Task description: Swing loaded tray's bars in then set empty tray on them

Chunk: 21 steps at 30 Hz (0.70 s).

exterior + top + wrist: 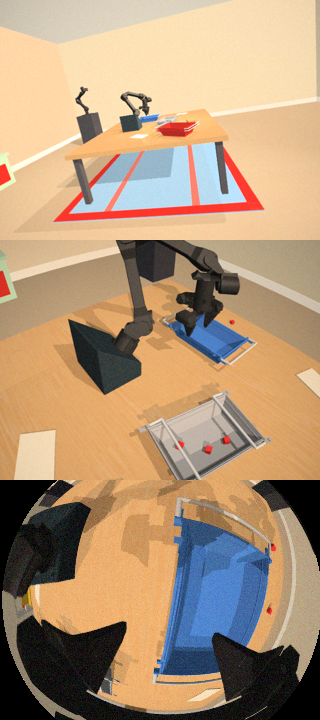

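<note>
Now the gripper [197, 327] hangs spread wide over the far-left end of the blue empty tray [214, 339], with nothing between its fingers [189, 322], and its tips straddle the tray's left rim region without visibly touching it. The blue tray lies flat on the table [77, 407], its wire bars [241, 354] swung out past both ends, well apart from the grey loaded tray [248, 418] near the camera. That grey tray holds three red blocks [208, 449], and both of its bars [233, 419] already lie across its top. A stray red block [232, 322] sits on the table just beyond the blue tray. The blue tray looks like thin, stiff plastic, probably light, with smooth walls that could slip in a pinch. A long side wall near its middle seems the best hold, so it hangs level instead of tipping; the loose swinging bars would be a poor grip.
</note>
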Tool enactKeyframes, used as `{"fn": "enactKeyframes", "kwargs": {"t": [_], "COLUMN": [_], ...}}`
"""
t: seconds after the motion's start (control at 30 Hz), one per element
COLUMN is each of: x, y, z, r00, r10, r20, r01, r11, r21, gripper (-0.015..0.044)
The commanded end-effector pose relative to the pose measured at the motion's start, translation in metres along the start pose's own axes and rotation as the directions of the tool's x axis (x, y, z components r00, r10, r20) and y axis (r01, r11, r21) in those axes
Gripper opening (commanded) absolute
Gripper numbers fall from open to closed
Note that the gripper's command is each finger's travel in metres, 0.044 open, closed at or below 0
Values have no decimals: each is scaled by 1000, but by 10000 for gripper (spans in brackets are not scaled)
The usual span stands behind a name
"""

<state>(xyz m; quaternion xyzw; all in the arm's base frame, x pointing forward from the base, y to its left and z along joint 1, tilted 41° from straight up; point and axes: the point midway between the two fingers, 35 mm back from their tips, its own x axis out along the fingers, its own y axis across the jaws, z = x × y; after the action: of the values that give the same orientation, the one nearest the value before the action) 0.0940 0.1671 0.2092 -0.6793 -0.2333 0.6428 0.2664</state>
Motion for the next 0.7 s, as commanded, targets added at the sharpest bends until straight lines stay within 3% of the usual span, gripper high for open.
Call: {"fn": "enactKeyframes", "kwargs": {"t": [0.0,0.67], "x": [3,76], "y": [0,-1], "z": [0,-1], "r00": [1000,1000], "r10": [-2,-3], "r20": [-3,4], "r01": [2,3], "r11": [1000,1000], "r21": [-16,-11], "gripper": [440,440]}}
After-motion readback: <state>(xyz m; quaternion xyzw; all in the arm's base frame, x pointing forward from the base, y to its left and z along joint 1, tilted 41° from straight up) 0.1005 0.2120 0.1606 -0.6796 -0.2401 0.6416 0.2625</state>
